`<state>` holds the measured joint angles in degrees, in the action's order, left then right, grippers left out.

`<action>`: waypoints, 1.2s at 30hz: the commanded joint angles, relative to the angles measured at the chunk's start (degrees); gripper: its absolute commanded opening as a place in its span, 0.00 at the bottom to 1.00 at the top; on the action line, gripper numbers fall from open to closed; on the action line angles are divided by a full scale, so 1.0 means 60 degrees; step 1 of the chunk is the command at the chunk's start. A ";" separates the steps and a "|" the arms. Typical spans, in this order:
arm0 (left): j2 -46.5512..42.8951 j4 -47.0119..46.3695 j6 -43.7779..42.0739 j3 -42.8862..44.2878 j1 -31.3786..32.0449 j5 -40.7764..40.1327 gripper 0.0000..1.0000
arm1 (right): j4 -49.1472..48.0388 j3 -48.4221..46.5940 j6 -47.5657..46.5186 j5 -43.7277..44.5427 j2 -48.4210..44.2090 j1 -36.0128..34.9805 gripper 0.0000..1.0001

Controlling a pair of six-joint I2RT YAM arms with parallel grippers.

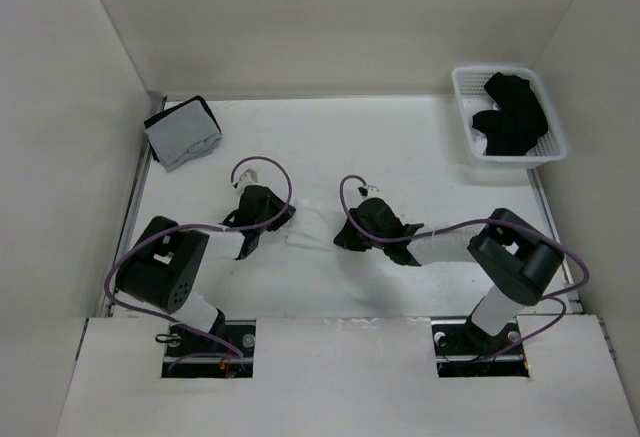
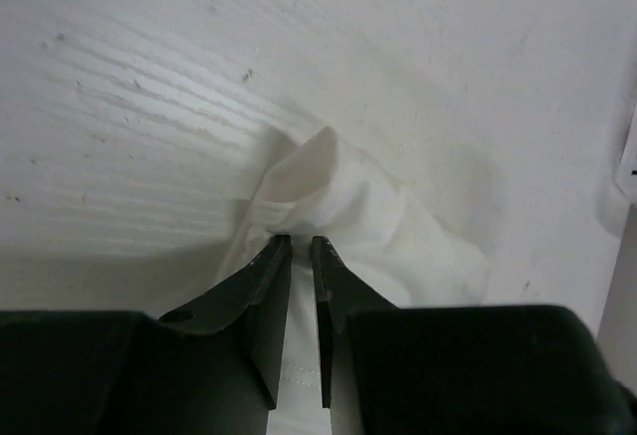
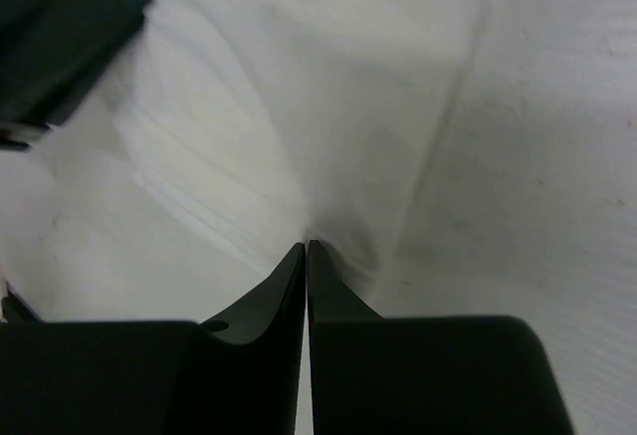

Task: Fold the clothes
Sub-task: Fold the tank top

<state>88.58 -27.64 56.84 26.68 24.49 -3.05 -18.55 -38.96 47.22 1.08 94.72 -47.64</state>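
White top [image 1: 310, 225] bunched, left hand [image 2: 299, 239] and right hand [image 3: 306, 246] each pinching an edge.

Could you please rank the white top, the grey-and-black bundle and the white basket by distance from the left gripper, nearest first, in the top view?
1. white top, at the left gripper
2. grey-and-black bundle, far left corner
3. white basket, far right corner
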 commanded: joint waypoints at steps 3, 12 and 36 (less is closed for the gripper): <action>-0.0085 -0.1356 0.0107 0.0139 -0.0281 0.0186 0.14 | -0.0835 0.0589 0.0406 0.0288 -0.0332 -0.0314 0.06; -0.1663 -0.1108 0.0078 -0.0797 -0.0296 0.0581 0.15 | -0.0601 0.0956 0.0392 0.0508 -0.1150 -0.0490 0.12; -0.3012 -0.0185 -0.0128 -0.2687 0.0350 0.0595 0.17 | -0.1582 -0.0817 0.0362 -0.0034 0.1265 0.1487 0.07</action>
<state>73.89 -28.56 56.75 12.56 27.49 -1.19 -24.82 -42.96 48.34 0.97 101.73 -38.96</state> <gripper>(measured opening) 0.168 0.076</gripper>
